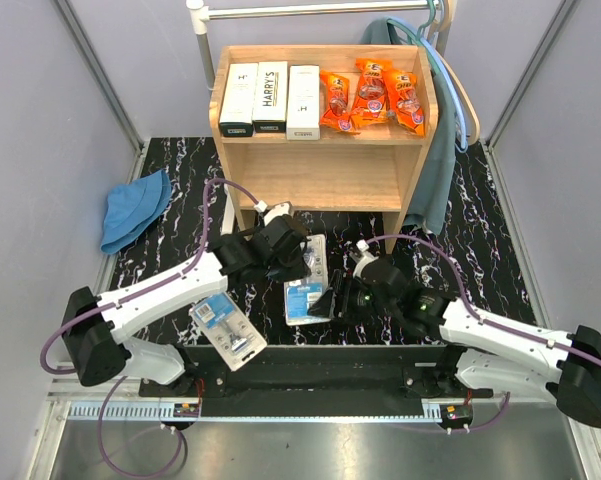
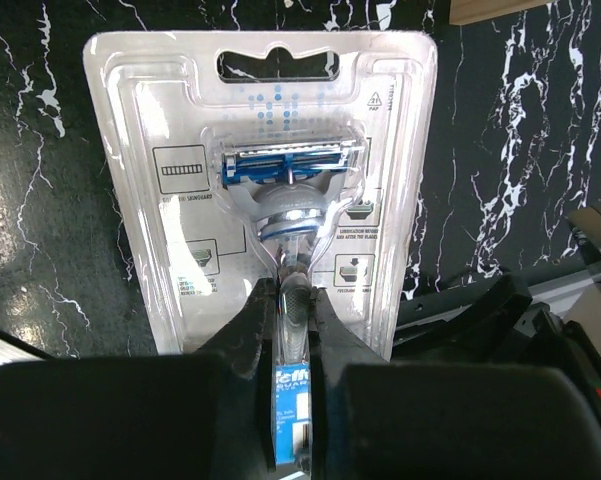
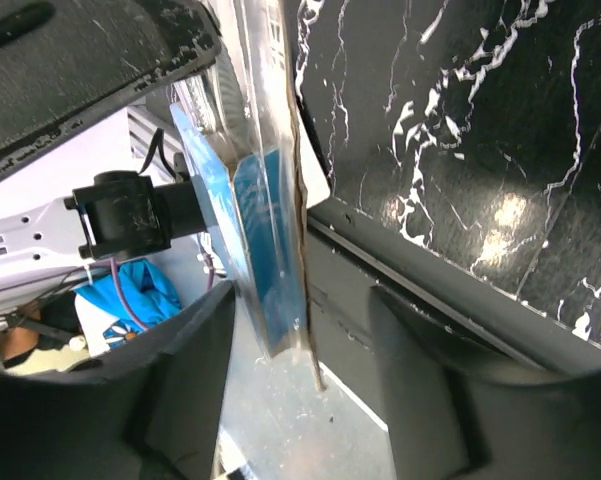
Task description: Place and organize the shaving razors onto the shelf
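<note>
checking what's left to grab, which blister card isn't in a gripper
The blister card lying flat at the near edge of the table, lower left in the top view. The other card is mid-table, pinched by the left gripper.

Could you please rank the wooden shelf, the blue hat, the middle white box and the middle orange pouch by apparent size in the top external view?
1. wooden shelf
2. blue hat
3. middle white box and middle orange pouch, too alike to rank; the box looks slightly longer.
</note>
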Available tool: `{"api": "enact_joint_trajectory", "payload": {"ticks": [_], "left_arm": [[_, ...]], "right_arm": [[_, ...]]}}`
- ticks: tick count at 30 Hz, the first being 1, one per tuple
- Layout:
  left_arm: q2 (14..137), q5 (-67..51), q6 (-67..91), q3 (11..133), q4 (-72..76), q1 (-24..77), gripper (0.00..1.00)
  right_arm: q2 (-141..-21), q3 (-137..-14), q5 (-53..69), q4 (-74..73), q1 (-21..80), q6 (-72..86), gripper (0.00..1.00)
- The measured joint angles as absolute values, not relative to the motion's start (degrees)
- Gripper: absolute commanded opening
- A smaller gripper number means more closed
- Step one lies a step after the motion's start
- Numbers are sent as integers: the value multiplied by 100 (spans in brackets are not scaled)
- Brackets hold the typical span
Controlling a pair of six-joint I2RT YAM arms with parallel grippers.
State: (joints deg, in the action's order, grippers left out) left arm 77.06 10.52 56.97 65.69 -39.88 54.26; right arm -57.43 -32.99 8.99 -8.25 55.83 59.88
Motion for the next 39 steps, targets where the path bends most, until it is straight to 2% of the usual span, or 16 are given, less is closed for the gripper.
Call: {"api": "enact_joint_trajectory", "payload": {"ticks": [2,5,8,10,12,16,17,20,21,23,24,26,27,30,36,39], "left_arm": [[7677,1050,5699,6569,-3981,5419,0],[7631,1048,5699,6569,-3953,5411,0],[7594,1024,5704,6569,-3903,5387,0],[7568,989,5701,6569,-3846,5378,0],[7546,954,5704,6563,-3817,5380,4],[7502,947,5704,6525,-3760,5380,17],[7494,947,5704,6510,-3754,5380,26],[7476,952,5680,6495,-3767,5378,39],[7463,954,5664,6482,-3767,5378,48],[7428,963,5623,6455,-3787,5378,56],[7408,965,5607,6442,-3787,5378,65],[7373,972,5564,6412,-3791,5369,70],[7354,972,5555,6401,-3800,5365,78],[7284,989,5496,6375,-3809,5352,86],[7111,1111,5387,6357,-4073,5317,92],[7015,1247,5341,6357,-4276,5299,98]], "right_arm": [[-5734,-3299,832,-790,5610,5992,47],[-5601,-3299,705,-716,5625,6034,34],[-5365,-3297,615,-720,5627,6064,12],[-5271,-3297,611,-705,5645,6036,7],[-5186,-3297,611,-696,5669,6018,3],[-5164,-3297,611,-696,5673,5988,1],[-5164,-3299,620,-696,5673,5983,0],[-5168,-3299,639,-668,5673,5983,0],[-5172,-3299,598,-687,5673,5986,0],[-5183,-3299,523,-733,5666,5986,0],[-5183,-3297,513,-742,5666,5986,0],[-5181,-3297,499,-746,5666,5986,0],[-5181,-3297,495,-755,5666,5986,0],[-5172,-3297,497,-781,5666,5986,0],[-5166,-3297,497,-849,5666,5986,0],[-5166,-3297,499,-860,5666,5983,0]]}}
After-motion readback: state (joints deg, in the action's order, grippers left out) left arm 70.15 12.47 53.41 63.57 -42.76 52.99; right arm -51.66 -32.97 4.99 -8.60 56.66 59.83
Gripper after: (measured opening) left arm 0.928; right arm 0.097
